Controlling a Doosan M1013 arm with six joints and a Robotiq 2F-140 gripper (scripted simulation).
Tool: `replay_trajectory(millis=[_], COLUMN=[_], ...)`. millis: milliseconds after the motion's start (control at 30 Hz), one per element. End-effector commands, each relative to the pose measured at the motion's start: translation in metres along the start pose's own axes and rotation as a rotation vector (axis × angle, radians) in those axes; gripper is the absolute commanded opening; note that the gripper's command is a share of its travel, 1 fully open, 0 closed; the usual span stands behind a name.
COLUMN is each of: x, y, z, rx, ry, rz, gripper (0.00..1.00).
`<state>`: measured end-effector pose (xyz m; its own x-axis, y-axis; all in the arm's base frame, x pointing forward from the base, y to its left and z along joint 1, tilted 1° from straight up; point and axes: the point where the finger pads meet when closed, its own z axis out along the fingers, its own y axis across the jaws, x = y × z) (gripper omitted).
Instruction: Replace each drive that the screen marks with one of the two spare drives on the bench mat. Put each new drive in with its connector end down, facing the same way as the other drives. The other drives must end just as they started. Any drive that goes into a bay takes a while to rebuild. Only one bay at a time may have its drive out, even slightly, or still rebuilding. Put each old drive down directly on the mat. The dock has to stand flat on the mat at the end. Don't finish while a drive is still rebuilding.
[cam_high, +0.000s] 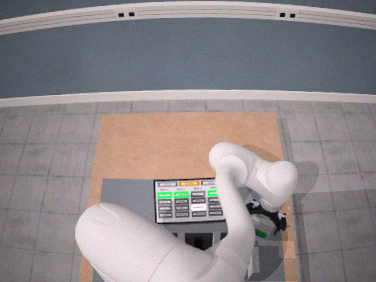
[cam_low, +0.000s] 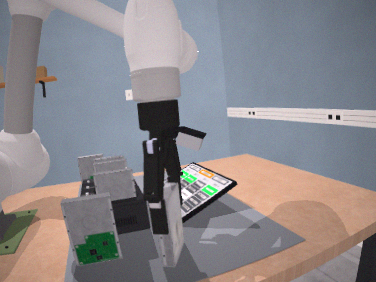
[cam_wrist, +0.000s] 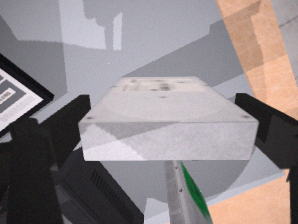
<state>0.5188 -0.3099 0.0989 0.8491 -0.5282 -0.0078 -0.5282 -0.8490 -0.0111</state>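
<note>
My gripper (cam_high: 267, 215) (cam_low: 166, 210) (cam_wrist: 162, 108) is open, its fingers on either side of the upper part of a grey drive (cam_high: 264, 224) (cam_low: 172, 232) (cam_wrist: 167, 140) that stands upright on the grey mat (cam_high: 122, 192) (cam_low: 250, 240). In the wrist view gaps show between this drive and both fingers. A second drive (cam_low: 92, 217) (cam_wrist: 175, 192) stands upright beside it, its green board showing. The black dock (cam_low: 135, 215) (cam_wrist: 100, 185) holds several grey drives (cam_low: 115, 185); a dark gap (cam_high: 198, 242) shows among them. The arm hides part of the dock in the top view.
The tilted screen (cam_high: 187, 215) (cam_low: 205, 190) (cam_wrist: 22, 102) stands behind the dock. It shows green cells in the first, second and fourth columns, a white cell in the third, and an orange button on top. The wooden bench (cam_high: 190, 140) (cam_low: 275, 185) extends beyond the mat.
</note>
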Motion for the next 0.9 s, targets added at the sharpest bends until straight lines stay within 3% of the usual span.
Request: replay_trajectory(millis=[0, 267, 300, 867], x=[0.0004, 0.0004, 0.0004, 0.0004], y=[-0.0001, -0.0001, -0.0001, -0.0001], z=[-0.0005, -0.0005, -0.0005, -0.0016], rx=[0.000, 0.000, 0.000, 0.000], ry=[0.001, 0.001, 0.001, 0.001], rz=[0.000, 0.000, 0.000, 0.000], gripper=[0.89, 0.89, 0.73, 0.72])
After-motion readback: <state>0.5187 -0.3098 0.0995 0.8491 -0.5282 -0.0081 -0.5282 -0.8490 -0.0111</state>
